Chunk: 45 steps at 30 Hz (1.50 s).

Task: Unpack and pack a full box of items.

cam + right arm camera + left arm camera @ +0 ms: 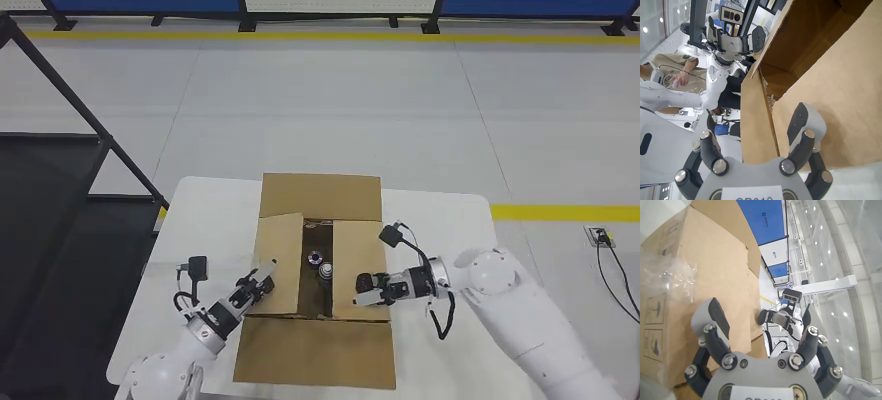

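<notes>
Top view: the box point(320, 195) stands mid-desk point(210, 215), near and far flaps folded out, side flaps half over the opening; items point(321, 266) show in the gap, which runs near to far; my left gripper point(262, 279) sits at the left flap point(278, 262), my right gripper point(366, 291) on the right flap point(358, 265); the box lies between them, each arm nearest its own flap.

Left wrist view: fingers apart, holding nothing; one pad point(718, 315) just beside the cardboard.

Right wrist view: fingers apart, empty; one pad point(797, 123) just beside the right flap.

Judgement: side flaps are being folded inward over the packed items.
</notes>
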Each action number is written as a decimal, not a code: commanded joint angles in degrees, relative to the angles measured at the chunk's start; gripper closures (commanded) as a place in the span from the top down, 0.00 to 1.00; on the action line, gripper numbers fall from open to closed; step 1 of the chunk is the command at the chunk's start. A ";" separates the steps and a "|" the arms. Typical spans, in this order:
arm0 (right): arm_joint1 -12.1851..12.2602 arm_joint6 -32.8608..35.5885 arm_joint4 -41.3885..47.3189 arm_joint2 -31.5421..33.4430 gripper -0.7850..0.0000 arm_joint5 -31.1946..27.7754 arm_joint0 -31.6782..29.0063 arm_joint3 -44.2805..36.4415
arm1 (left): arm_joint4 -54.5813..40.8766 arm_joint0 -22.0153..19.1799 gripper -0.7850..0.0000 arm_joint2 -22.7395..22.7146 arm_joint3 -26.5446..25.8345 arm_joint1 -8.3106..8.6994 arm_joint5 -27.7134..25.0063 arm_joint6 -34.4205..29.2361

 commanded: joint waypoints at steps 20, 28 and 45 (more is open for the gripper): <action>3.37 -3.64 0.87 -1.48 1.00 -3.63 0.44 -3.34 | 2.33 0.93 1.00 -0.45 -4.28 0.79 0.70 1.60; 5.35 -1.24 3.77 1.91 1.00 -1.23 1.17 -3.66 | -7.52 8.44 1.00 -10.75 -11.86 1.71 -2.28 -2.30; 3.91 -14.27 6.00 2.69 1.00 3.45 4.20 3.34 | -13.89 24.69 1.00 -25.36 -7.32 4.27 -9.80 -29.72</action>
